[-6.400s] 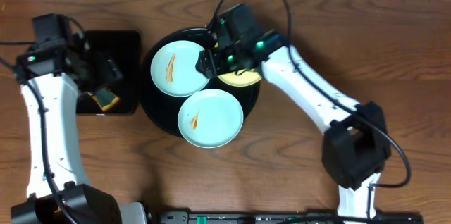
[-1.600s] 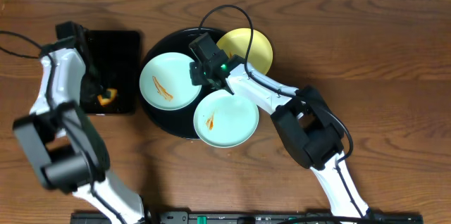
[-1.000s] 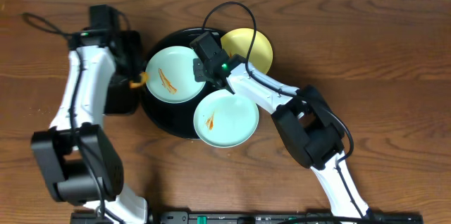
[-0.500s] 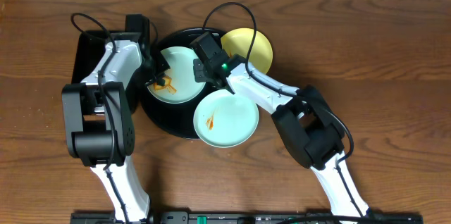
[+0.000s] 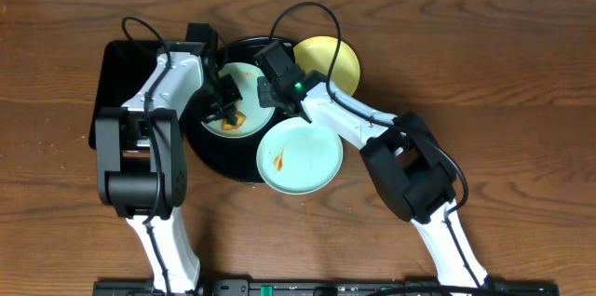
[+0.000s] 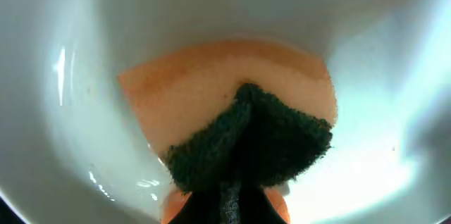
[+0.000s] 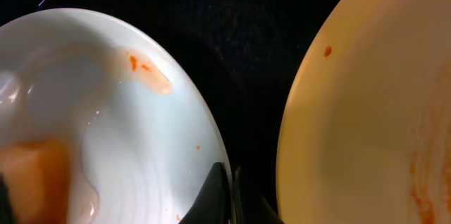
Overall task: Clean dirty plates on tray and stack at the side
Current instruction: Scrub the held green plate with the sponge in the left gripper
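I count three. Upper blue-green plate (image 5: 245, 79) sits on tray (image 5: 212, 154), under left jaws, which clamp one sponge (image 6: 232, 104) against it. Right jaws almost closed, pinching its rim. Yellow plate (image 5: 331, 61) just off right jaws' other side, across bare tray strip. Lower blue-green plate (image 5: 300, 154) overhangs tray edge. Open counter (image 5: 503, 63) to right.

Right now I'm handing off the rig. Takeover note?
The left tool is shut on the sponge, pressed on the upper blue plate.
The right tool pinches that plate's rim.
All three plates sit on the round tray; the lower blue plate and the yellow plate overhang its rim.
Done: none clean, none stacked.
Left: finish wiping, clean the other two, stack aside.
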Robot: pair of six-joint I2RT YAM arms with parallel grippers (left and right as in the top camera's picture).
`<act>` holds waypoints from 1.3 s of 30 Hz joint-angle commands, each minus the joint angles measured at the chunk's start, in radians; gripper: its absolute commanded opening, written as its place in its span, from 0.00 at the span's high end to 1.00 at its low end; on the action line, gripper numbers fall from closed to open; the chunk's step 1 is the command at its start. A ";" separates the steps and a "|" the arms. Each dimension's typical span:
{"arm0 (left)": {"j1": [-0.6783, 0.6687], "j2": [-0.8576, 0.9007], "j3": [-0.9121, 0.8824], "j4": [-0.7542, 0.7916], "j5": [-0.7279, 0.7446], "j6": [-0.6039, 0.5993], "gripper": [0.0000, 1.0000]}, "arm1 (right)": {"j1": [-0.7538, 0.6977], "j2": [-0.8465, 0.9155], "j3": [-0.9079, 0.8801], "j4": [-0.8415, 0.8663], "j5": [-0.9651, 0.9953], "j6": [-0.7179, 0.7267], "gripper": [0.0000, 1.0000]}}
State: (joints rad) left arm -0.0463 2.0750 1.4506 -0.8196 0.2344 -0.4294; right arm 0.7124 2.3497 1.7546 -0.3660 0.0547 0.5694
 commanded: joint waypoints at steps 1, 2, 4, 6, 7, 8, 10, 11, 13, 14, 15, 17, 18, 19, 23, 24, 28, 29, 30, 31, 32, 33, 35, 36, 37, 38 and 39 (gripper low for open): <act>-0.002 0.061 -0.027 0.015 0.048 0.021 0.93 | -0.005 0.010 0.003 0.000 -0.004 0.010 0.99; 0.003 0.061 -0.027 0.040 0.048 0.021 0.92 | -0.005 0.010 0.003 0.000 -0.004 0.010 0.99; 0.009 0.061 -0.027 0.097 0.039 0.020 0.92 | -0.005 0.010 0.003 0.000 -0.005 0.010 0.99; 0.010 0.061 -0.027 0.166 0.011 0.021 0.92 | -0.005 0.010 0.003 0.000 -0.008 0.010 0.99; 0.010 0.061 -0.027 0.203 -0.004 0.021 0.92 | -0.005 0.010 0.003 0.000 -0.008 0.010 0.99; 0.008 0.061 -0.027 0.241 -0.023 0.022 0.93 | -0.005 0.010 0.003 -0.001 -0.008 0.010 0.99; 0.006 0.061 -0.027 0.289 -0.055 0.023 0.92 | -0.004 0.010 0.003 -0.001 -0.008 0.010 0.99; 0.006 0.061 -0.027 0.306 -0.065 0.025 0.92 | -0.004 0.010 0.003 -0.001 -0.008 0.010 0.99; 0.006 0.061 -0.027 0.317 -0.067 0.025 0.92 | -0.004 0.010 0.003 -0.001 -0.008 0.010 0.99; 0.006 0.061 -0.027 0.312 -0.067 0.025 0.92 | -0.004 0.010 0.003 -0.001 -0.008 0.010 0.99; 0.006 0.061 -0.027 0.305 -0.067 0.025 0.92 | -0.004 0.010 0.003 -0.001 -0.008 0.010 0.99; 0.006 0.061 -0.026 0.278 -0.062 0.024 0.92 | -0.004 0.010 0.003 0.000 -0.008 0.010 0.99; 0.006 0.059 -0.026 0.255 -0.051 0.024 0.92 | -0.004 0.010 0.003 0.000 -0.008 0.010 0.99; 0.006 0.056 -0.026 0.232 -0.033 0.025 0.93 | -0.004 0.010 0.003 0.000 -0.008 0.010 0.99; 0.006 0.042 -0.021 0.134 0.108 0.036 0.93 | -0.004 0.010 0.003 0.000 -0.008 0.010 0.99; 0.006 0.040 -0.021 0.123 0.148 0.048 0.92 | -0.004 0.010 0.003 0.000 -0.008 0.010 0.99; 0.006 0.036 -0.018 0.126 0.262 0.077 0.92 | -0.004 0.010 0.003 -0.001 -0.011 0.010 0.99; 0.006 0.036 -0.016 0.135 0.272 0.077 0.93 | -0.004 0.010 0.003 -0.001 -0.012 0.010 0.99; 0.006 0.036 -0.016 0.154 0.272 0.077 0.92 | -0.004 0.010 0.003 -0.001 -0.014 0.010 0.99; 0.006 0.036 -0.015 0.175 0.272 0.077 0.93 | -0.004 0.010 0.003 -0.001 -0.014 0.010 0.99; 0.006 0.036 -0.015 0.199 0.271 0.076 0.92 | -0.004 0.010 0.003 -0.001 -0.014 0.010 0.99; 0.007 0.036 -0.015 0.225 0.270 0.077 0.92 | -0.004 0.010 0.003 -0.001 -0.014 0.010 0.99; 0.009 0.036 -0.015 0.276 0.237 0.064 0.93 | -0.004 0.010 0.003 -0.001 -0.014 0.010 0.99; 0.010 0.036 -0.015 0.292 0.195 0.047 0.92 | -0.004 0.010 0.003 -0.001 -0.014 0.010 0.99; 0.011 0.036 -0.015 0.305 0.146 0.027 0.92 | -0.004 0.010 0.003 -0.001 -0.014 0.010 0.99; 0.011 0.036 -0.015 0.313 0.082 0.004 0.93 | -0.004 0.010 0.003 -0.001 -0.014 0.010 0.99; 0.010 0.036 -0.015 0.315 0.037 -0.008 0.93 | -0.004 0.010 0.003 -0.001 -0.014 0.010 0.99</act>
State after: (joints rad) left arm -0.0376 2.0918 1.4425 -0.5133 0.4107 -0.3916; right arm 0.7017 2.3497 1.7546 -0.3660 0.0483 0.5838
